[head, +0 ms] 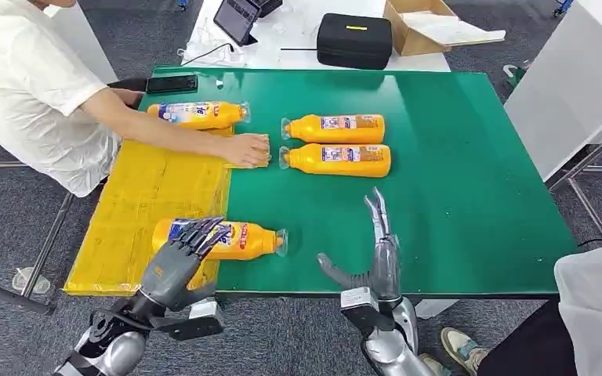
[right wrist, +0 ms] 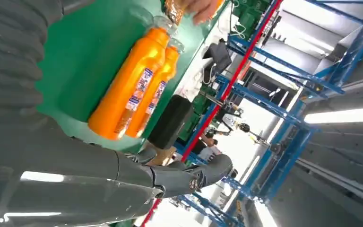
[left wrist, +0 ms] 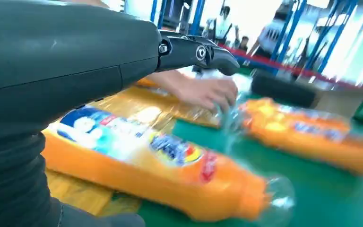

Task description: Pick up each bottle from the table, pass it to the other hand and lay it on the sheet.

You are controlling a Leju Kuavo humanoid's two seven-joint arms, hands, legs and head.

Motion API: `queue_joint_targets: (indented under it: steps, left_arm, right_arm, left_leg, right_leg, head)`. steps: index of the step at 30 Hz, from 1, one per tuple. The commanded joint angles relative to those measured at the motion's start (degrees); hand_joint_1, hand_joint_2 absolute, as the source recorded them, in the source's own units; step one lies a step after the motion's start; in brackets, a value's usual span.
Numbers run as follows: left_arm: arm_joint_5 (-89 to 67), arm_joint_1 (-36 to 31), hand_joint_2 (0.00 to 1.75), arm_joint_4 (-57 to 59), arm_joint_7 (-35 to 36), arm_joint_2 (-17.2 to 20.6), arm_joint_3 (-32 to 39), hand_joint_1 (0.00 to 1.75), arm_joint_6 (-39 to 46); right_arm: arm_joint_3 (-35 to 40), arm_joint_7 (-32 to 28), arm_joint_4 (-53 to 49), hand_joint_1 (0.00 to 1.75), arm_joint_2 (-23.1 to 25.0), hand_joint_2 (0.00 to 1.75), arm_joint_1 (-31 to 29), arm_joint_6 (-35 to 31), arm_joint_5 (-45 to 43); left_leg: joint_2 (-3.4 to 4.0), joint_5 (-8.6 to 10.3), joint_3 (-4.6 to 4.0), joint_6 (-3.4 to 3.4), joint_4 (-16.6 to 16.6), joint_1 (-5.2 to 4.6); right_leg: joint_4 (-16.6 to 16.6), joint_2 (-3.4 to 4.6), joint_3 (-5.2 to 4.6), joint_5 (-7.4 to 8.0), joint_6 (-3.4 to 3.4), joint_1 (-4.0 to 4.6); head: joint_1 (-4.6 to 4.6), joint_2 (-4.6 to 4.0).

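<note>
Fingers of the left hand (head: 179, 258) cover the base end of the near bottle (head: 239, 240), so whether they grip it or only rest on it cannot be told; the left wrist view is blurred with motion. That bottle lies on its side, base on the yellow sheet (head: 137, 211), clear cap out over the green table (head: 455, 180). The right hand (head: 372, 254) hovers over bare table, fingers straight and spread, holding nothing. A far bottle (head: 196, 114) lies at the sheet's far edge beside a person's hand (head: 247, 149) pressing the sheet; the person is cut off at the frame edge. Two more bottles (head: 335, 142) lie side by side mid-table. Beyond sit a black case (head: 354, 39) and a cardboard box (head: 431, 23); grey floor surrounds, blue racks behind.
</note>
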Motion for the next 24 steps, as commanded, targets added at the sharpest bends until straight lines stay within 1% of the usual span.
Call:
queue_joint_targets:
  steps: [1,4,5,6,7,10,11,13,14,15,16,17,18,19,20,21,22,23,24]
  left_arm:
    - [0.94,0.72,1.75,-2.18,-0.39,-7.65,-0.19,0.00,4.54]
    - [0.94,0.72,1.75,-2.18,-0.39,-7.65,-0.19,0.00,4.54]
    - [0.94,0.72,1.75,-2.18,-0.39,-7.65,-0.19,0.00,4.54]
    - [0.94,0.72,1.75,-2.18,-0.39,-7.65,-0.19,0.00,4.54]
    - [0.94,0.72,1.75,-2.18,-0.39,-7.65,-0.19,0.00,4.54]
    - [0.94,0.72,1.75,-2.18,-0.39,-7.65,-0.19,0.00,4.54]
    - [0.94,0.72,1.75,-2.18,-0.39,-7.65,-0.19,0.00,4.54]
    - [0.94,0.72,1.75,-2.18,-0.39,-7.65,-0.19,0.00,4.54]
    - [2.13,1.40,1.75,-2.66,-1.34,-7.36,0.31,0.00,5.02]
    - [4.28,2.44,1.75,-3.65,-2.29,-8.07,1.02,0.00,4.78]
    - [5.34,3.27,1.75,-4.54,-2.63,-8.61,1.44,0.00,4.89]
    - [9.18,4.74,1.75,-5.78,-3.67,-10.30,3.08,0.00,4.41]
    - [13.10,5.79,1.75,-6.96,-4.08,-12.02,4.12,0.00,3.07]
    - [18.21,7.22,1.75,-8.65,-4.72,-15.02,5.74,0.00,2.36]
    - [22.09,7.98,1.75,-9.56,-4.10,-17.03,6.63,0.00,1.01]
    - [26.86,8.95,1.75,-10.89,-3.70,-19.31,7.65,0.00,-0.36]
    - [30.96,9.49,1.75,-11.63,-2.95,-20.62,8.35,0.00,-1.49]
    - [33.48,9.67,1.75,-12.08,-1.95,-20.83,8.22,0.00,-2.18]
    - [35.73,9.78,1.75,-12.24,-1.56,-20.81,8.09,0.00,-2.87]
  right_arm:
    - [-0.96,0.11,1.47,0.00,0.45,1.75,-1.92,0.71,0.37]
    - [-0.96,0.11,1.47,0.00,0.45,1.75,-1.92,0.71,0.37]
    - [-0.96,0.11,1.47,0.00,0.45,1.75,-1.92,0.71,0.37]
    - [-0.96,0.11,1.47,0.00,0.45,1.75,-1.92,0.71,0.37]
    - [-0.96,0.11,1.47,0.00,0.45,1.75,-1.92,0.71,0.37]
    - [-0.96,0.11,1.47,0.00,0.45,1.75,-1.92,0.71,0.37]
    - [-0.96,0.11,1.47,0.00,0.45,1.75,-1.92,0.71,0.37]
    - [-0.96,0.11,1.47,0.00,0.45,1.75,-1.92,0.71,0.37]
    - [-1.60,0.11,0.90,0.00,0.54,1.75,-1.36,2.61,-0.97]
    - [-4.05,0.11,-0.08,0.00,1.55,1.75,-0.48,8.23,-4.36]
    - [-5.81,0.11,-0.71,0.00,2.35,1.75,0.14,11.88,-6.49]
    - [-8.96,0.11,-2.35,0.00,3.77,1.75,1.24,18.35,-10.54]
    - [-10.83,0.11,-4.66,0.00,4.65,1.75,2.29,20.39,-11.54]
    - [-11.89,0.11,-7.30,0.00,5.16,1.75,3.47,20.65,-10.49]
    - [-12.53,0.11,-9.03,0.00,5.66,1.75,4.20,21.03,-10.73]
    - [-13.12,0.11,-10.44,0.00,6.17,1.75,5.06,21.48,-11.29]
    - [-13.67,0.11,-10.70,0.00,6.77,1.75,5.74,20.91,-10.39]
    - [-13.53,0.11,-10.91,0.00,6.95,0.00,6.20,19.73,-8.39]
    - [-13.16,0.11,-10.57,0.00,7.06,0.00,6.46,18.45,-6.94]
  left_leg:
    - [-0.11,-0.04,0.11,0.10,0.02,-0.06]
    - [-0.04,-0.01,-0.04,0.06,0.00,-0.04]
    - [0.04,-0.15,0.28,0.13,0.02,-0.07]
    - [-0.02,-0.05,0.05,0.06,0.00,-0.04]
    - [0.01,-0.11,0.19,0.08,0.00,-0.04]
    - [-0.06,-0.02,0.00,0.04,-0.01,-0.02]
    - [-0.04,-0.08,0.12,0.06,0.00,-0.03]
    - [-0.02,-0.03,-0.01,0.06,0.00,-0.02]
    - [0.02,-0.09,0.14,0.08,0.00,-0.03]
    - [0.00,-0.05,0.05,0.07,0.00,-0.02]
    - [-0.01,-0.04,0.00,0.05,0.00,-0.02]
    - [0.01,-0.10,0.12,0.08,0.02,-0.02]
    - [0.00,-0.17,0.28,0.12,0.03,-0.05]
    - [-0.05,-0.05,-0.06,0.07,0.03,-0.05]
    - [-0.05,-0.14,0.09,0.11,0.07,-0.06]
    - [-0.13,-0.07,-0.07,0.08,0.07,-0.06]
    - [-0.17,-0.06,-0.12,0.09,0.07,-0.06]
    - [-0.19,-0.26,0.18,0.16,0.16,-0.09]
    - [-0.17,-0.10,-0.09,0.09,0.08,-0.06]
  right_leg:
    - [0.01,-0.18,0.16,-0.09,-0.02,-0.03]
    - [-0.01,-0.01,0.05,-0.05,0.06,-0.03]
    - [0.02,-0.01,0.35,-0.18,0.00,-0.03]
    - [0.00,-0.03,0.14,-0.09,0.03,-0.03]
    - [0.01,-0.03,0.26,-0.14,0.00,-0.02]
    - [-0.01,-0.05,0.08,-0.07,0.04,-0.02]
    - [0.00,-0.06,0.20,-0.13,0.01,0.00]
    - [-0.01,-0.01,0.06,-0.07,0.05,-0.01]
    - [-0.01,0.00,0.20,-0.12,0.03,0.00]
    - [-0.01,-0.01,0.11,-0.08,0.05,-0.01]
    - [-0.01,-0.01,0.06,-0.07,0.06,-0.01]
    - [0.00,-0.03,0.19,-0.13,0.04,0.00]
    - [0.03,-0.06,0.35,-0.22,0.01,-0.02]
    - [0.04,-0.07,0.01,-0.11,0.06,-0.04]
    - [0.07,-0.10,0.17,-0.21,0.04,-0.04]
    - [0.08,-0.15,0.03,-0.16,0.06,-0.05]
    - [0.06,-0.18,-0.01,-0.16,0.08,-0.06]
    - [0.14,-0.25,0.32,-0.37,0.03,-0.05]
    - [0.05,-0.16,0.06,-0.19,0.07,-0.06]
  head:
    - [0.00,0.00]
    - [0.02,0.00]
    - [0.00,0.00]
    - [0.02,0.00]
    - [0.00,0.00]
    - [0.02,0.00]
    - [0.00,0.00]
    - [0.00,0.00]
    - [0.00,0.00]
    - [0.00,0.00]
    - [0.02,0.00]
    - [0.00,0.00]
    - [0.02,0.00]
    - [0.00,0.00]
    - [0.00,0.00]
    - [0.02,0.00]
    - [0.02,0.00]
    - [0.02,0.00]
    - [0.02,0.00]
